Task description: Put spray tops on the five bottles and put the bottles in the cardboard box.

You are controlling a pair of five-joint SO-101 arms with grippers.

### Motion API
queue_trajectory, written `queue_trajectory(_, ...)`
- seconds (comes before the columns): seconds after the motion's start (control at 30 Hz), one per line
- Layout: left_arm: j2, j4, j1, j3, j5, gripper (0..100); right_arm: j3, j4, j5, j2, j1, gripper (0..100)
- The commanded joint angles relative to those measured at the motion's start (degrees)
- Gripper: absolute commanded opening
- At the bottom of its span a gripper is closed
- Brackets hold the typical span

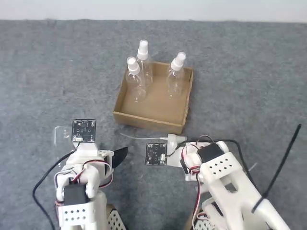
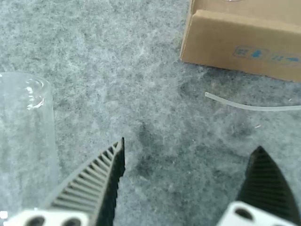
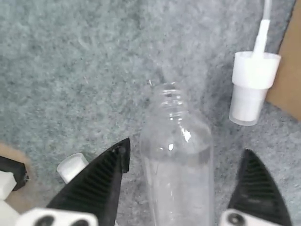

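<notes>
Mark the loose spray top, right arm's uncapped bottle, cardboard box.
loose spray top (image 3: 249,89), right wrist view, white body
uncapped bottle (image 3: 176,150), right wrist view, shoulder
cardboard box (image 1: 148,122), high view, near wall

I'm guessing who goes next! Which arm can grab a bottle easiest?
Right, probably: its open hand is around a topless bottle, a top beside it. The left hand has its bottle off to one side.

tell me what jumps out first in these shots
Three capped bottles stand in the cardboard box at the far middle of the grey carpet. Nearer, an uncapped bottle sits between the open jaws of the right pincer, with a loose spray top beside it at the box's edge. A second uncapped bottle lies next to the open left pincer.
</notes>
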Motion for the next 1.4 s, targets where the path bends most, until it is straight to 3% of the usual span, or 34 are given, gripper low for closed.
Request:
queue_trajectory(0.0, -0.8, 0.3, -0.1, -0.7, -0.4, 38, -0.6, -1.2, -0.4, 0.3, -0.5, 21.0)
queue_trajectory(0.3, -0.8, 0.3, -0.1, -0.7, -0.4, 38, 4.0, -6.6, -0.4, 0.3, -0.6, 19.1)
queue_trajectory(0.4, -0.8, 0.3, -0.1, -0.7, -0.4, 38, 4.0, -6.5, -0.4, 0.1, -0.5, 10.2)
queue_trajectory(0.5, -0.8, 0.3, -0.1, -0.7, -0.4, 38, 3.1, -5.1, -0.4, -0.4, -0.5, 2.4)
queue_trajectory(0.73, -0.8, 0.3, -0.1, -0.7, -0.4, 38, -6.6, 4.4, -1.0, -0.4, -0.5, 1.7)
queue_trajectory(1.13, -0.8, 0.3, -0.1, -0.7, -0.4, 38, -22.2, 13.6, -21.7, -0.5, -0.9, 1.8)
queue_trajectory(1.37, -0.8, 0.3, -0.1, -0.7, -0.4, 38, -29.5, 17.1, -39.0, -0.6, -1.0, 2.0)
